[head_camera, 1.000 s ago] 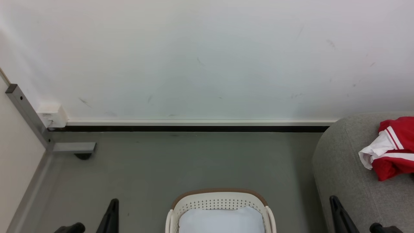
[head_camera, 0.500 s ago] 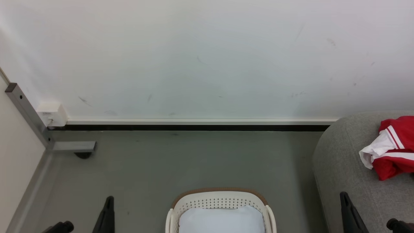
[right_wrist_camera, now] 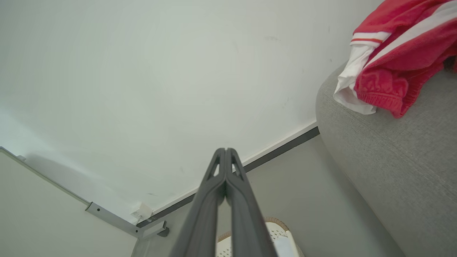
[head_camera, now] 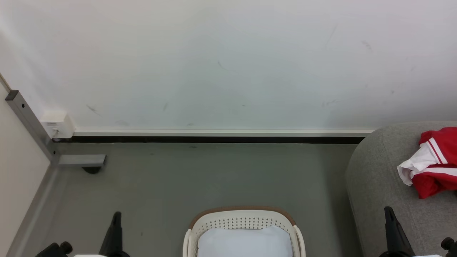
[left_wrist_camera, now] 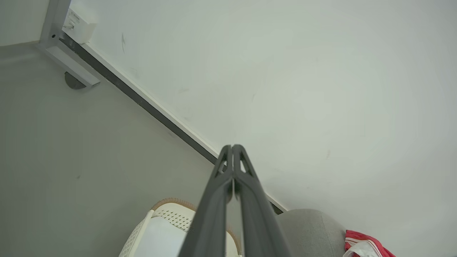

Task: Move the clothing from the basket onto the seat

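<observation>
The red sports garment with white stripes [head_camera: 433, 166] is lying crumpled on the rounded grey fabric seat [head_camera: 378, 185], well apart from the cream holed plastic basket [head_camera: 242, 224] with a brown rim. The left gripper [left_wrist_camera: 232, 147] and right gripper [right_wrist_camera: 225, 150] are both hanging pressed together, pinching nothing.

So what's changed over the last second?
The left end effector drifted leftward and the right end effector rightward in the head view, both shut and empty. Nothing grasped or released. The clothing stays on the seat, the pad in the basket.
</observation>
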Motion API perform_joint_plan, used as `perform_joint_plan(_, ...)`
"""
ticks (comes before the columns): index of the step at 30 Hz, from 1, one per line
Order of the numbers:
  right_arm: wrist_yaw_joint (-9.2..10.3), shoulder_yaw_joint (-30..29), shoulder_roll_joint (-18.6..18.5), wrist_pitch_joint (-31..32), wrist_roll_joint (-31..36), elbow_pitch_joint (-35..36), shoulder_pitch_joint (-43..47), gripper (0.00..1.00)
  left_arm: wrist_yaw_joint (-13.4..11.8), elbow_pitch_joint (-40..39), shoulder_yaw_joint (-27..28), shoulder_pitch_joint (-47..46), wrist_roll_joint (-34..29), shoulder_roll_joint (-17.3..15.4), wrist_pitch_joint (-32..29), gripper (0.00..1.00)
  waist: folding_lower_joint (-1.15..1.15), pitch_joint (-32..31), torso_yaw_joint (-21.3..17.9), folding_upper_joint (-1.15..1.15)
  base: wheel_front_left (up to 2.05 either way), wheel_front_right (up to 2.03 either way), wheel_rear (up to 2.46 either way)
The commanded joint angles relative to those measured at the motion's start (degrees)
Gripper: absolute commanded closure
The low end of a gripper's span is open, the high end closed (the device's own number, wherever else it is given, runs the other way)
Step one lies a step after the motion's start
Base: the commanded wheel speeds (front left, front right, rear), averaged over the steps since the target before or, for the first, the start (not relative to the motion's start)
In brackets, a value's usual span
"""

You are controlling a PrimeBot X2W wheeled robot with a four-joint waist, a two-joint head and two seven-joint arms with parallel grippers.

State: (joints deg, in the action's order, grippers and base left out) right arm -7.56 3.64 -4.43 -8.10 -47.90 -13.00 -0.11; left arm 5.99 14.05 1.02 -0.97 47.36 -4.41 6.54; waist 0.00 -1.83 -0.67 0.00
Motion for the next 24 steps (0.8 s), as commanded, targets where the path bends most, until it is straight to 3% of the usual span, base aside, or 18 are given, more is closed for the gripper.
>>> perform_joint_plan(1, 0.04, -0.31, -0.76, 0.44, -2.84, 0.47, -1.9, 1.0, -0.09, -0.97, 0.47, -1.53, 2.41, -0.11, -0.65, 1.0, 0.0, 0.04, 0.02, 0.0, 0.0, 0.0, 0.0)
perform_joint_plan(24, 0.06, -1.13, -1.99, 3.1, -18.69, 0.04, -3.53, 1.0, -0.2, -1.33, 2.18, -2.93, 16.37, 0.42, -4.73, 1.0, 0.0, 0.47, 0.18, 0.0, 0.0, 0.0, 0.0)
